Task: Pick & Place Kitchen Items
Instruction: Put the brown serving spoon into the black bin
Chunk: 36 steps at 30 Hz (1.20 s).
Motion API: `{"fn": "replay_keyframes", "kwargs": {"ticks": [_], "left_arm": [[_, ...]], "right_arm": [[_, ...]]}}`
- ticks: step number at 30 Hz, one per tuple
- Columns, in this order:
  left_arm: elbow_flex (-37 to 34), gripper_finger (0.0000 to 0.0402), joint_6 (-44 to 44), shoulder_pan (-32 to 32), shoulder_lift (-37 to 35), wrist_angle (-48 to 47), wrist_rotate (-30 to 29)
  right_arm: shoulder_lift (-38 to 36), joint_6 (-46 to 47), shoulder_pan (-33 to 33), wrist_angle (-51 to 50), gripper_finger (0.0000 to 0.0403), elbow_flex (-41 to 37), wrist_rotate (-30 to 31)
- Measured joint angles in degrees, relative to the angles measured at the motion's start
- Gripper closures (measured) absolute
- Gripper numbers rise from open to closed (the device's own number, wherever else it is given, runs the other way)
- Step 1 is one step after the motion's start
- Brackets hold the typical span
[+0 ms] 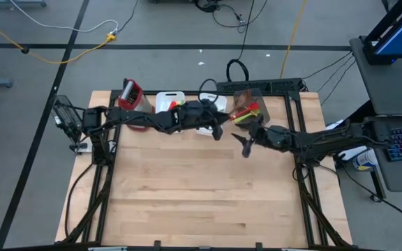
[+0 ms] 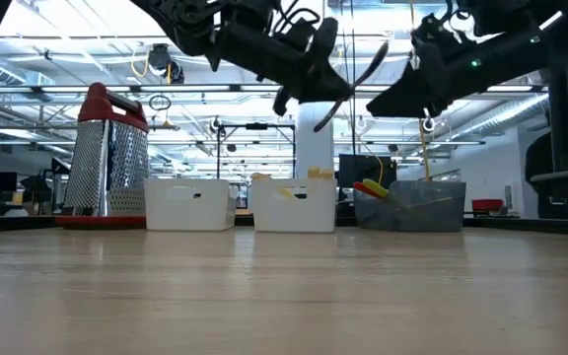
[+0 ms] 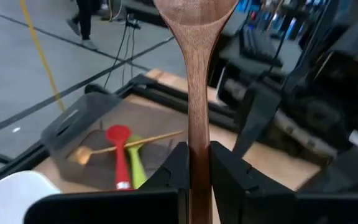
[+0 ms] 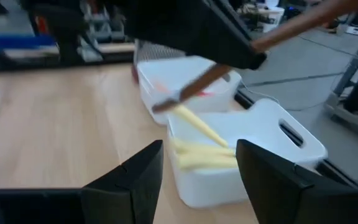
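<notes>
Layout at the back edge, both arms up over the bins.

We see the wooden spoon [image 3: 194, 93] clamped between the left gripper [image 3: 196, 171] fingers, bowl end out past the tips. Beyond those jaws sits the grey bin [image 3: 73, 134] with ladle [image 3: 114, 149], red spoon [image 3: 120, 155] and spatula [image 3: 135, 168] in it. Right gripper [image 4: 197, 168] jaws stand apart; just ahead, a white bin [image 4: 272, 134] holding knives [image 4: 197, 152], another white bin [image 4: 185, 81] behind.

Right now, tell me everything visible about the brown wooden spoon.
The brown wooden spoon looks like smooth, dark-stained wood, with a long slim handle widening to a rounded bowl. The left gripper is shut on its handle, both fingers pressing it, holding it in the air above the table's far side near the bins. Nothing else touches it. The right gripper waits open nearby.
</notes>
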Motion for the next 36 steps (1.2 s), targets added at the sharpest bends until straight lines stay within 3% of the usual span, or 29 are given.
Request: {"fn": "replay_keyframes", "kwargs": {"ticks": [9, 15, 20, 29, 36], "left_arm": [[0.00, 0.0369, -0.99, -2.41, -0.01, 7.87, -0.09], [0.00, 0.0369, 1.37, -3.26, -0.01, 8.33, -2.59], [0.00, 0.0369, 1.57, -3.60, -0.01, 8.56, -2.75], [0.00, 0.0368, 3.14, -3.70, -0.04, 7.39, -5.74], [-0.04, 0.0368, 4.82, -3.65, -0.01, 4.42, -8.85]], "right_arm": [[9.95, 0.81, -0.42, 23.16, 0.0207, 0.02, -1.80], [14.68, 3.34, -1.39, 32.22, 0.0207, 0.02, -3.62], [15.78, 3.89, -2.92, 33.14, 0.0232, 0.02, -3.37], [15.60, 5.99, -4.07, 32.25, 0.0365, -0.04, -4.84], [14.67, 5.25, -4.17, 25.62, 0.0371, 0.04, -2.54]]}}
